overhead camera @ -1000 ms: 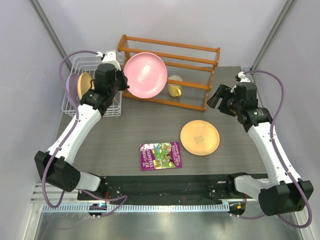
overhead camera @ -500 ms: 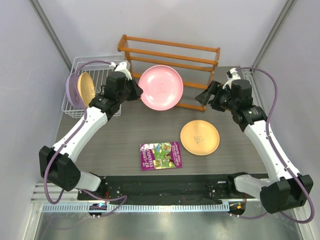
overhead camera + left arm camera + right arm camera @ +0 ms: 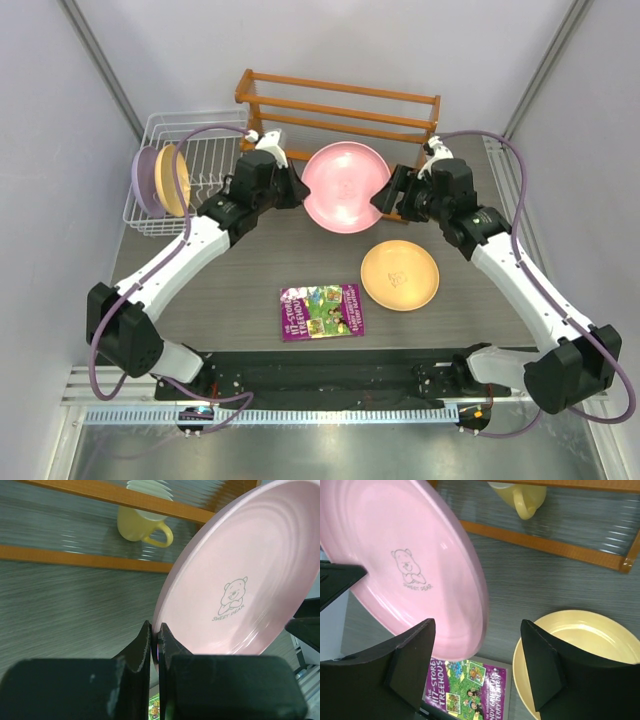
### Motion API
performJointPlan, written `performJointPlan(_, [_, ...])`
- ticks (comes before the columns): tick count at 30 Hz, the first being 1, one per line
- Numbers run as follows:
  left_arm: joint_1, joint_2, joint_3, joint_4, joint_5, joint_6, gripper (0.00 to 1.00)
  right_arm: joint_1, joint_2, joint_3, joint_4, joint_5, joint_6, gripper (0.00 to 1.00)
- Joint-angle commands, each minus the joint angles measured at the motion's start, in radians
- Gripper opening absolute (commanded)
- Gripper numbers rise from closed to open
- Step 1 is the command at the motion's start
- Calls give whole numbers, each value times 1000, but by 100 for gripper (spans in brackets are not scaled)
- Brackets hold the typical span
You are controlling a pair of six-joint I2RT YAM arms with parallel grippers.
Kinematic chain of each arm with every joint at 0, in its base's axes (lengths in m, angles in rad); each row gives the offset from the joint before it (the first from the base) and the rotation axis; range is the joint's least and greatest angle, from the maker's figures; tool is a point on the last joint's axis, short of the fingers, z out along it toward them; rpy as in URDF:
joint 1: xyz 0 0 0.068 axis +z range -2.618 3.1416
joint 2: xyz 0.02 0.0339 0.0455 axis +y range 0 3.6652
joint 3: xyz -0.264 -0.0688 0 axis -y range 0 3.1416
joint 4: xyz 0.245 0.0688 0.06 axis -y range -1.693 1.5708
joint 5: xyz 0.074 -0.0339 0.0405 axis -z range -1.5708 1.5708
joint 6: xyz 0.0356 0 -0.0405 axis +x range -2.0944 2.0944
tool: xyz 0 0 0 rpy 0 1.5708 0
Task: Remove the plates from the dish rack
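Left end effector [image 3: 155, 636] on pink plate [image 3: 250, 575]

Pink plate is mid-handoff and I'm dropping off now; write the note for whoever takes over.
Left gripper: shut on the rim of the pink plate, held in the air before the wooden shelf.
Right gripper: open at the opposite rim, not closed on it.
Done: one yellow-orange plate lies flat on the table; the pink plate is out of the dish rack.
Left: set the pink plate down, then unload the lavender plate and the second yellow-orange plate standing in the rack.
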Motion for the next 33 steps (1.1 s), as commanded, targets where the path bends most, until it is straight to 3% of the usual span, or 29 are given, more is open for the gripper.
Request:
performJointPlan(1, [-13,-19,14,84,4,-7,0,4,30,32,43,58,-24,69])
performJointPlan(3, [-15,-32,8,86,6,-13,0,4,34,30,43,72,-38,40])
performJointPlan(4, [-15,-44,7,86,6,-16,0,4,40,32,43,75,-42,14])
performJointPlan(5, [-15,-47,5,84,14,-16,0,4,42,30,42,87,-50,1])
performJointPlan(15, [-15,-38,5,81,75,-24,3,4,33,28,51,82,-67,1])
performJointPlan(17, [-15,-36,2,80,73,-14,35,3,24,27,37,108,-64,1])
performJointPlan(18, [-15,-36,-4,80,69,-11,59,4,11,28,30,124,-61,1])
performJointPlan(20, [-15,-44,-13,81,46,10,68,1,2,33,-9,179,-61,1])
performJointPlan(21, [-15,-56,-27,80,22,15,81,-5,-4,50,-29,194,-62,1])
performJointPlan(25, [-15,-107,-65,80,-89,76,94,-55,-12,90,-191,233,-97,1])
performJointPlan(33, [-15,-228,-163,112,-314,232,99,-212,23,133,-555,233,-185,1])
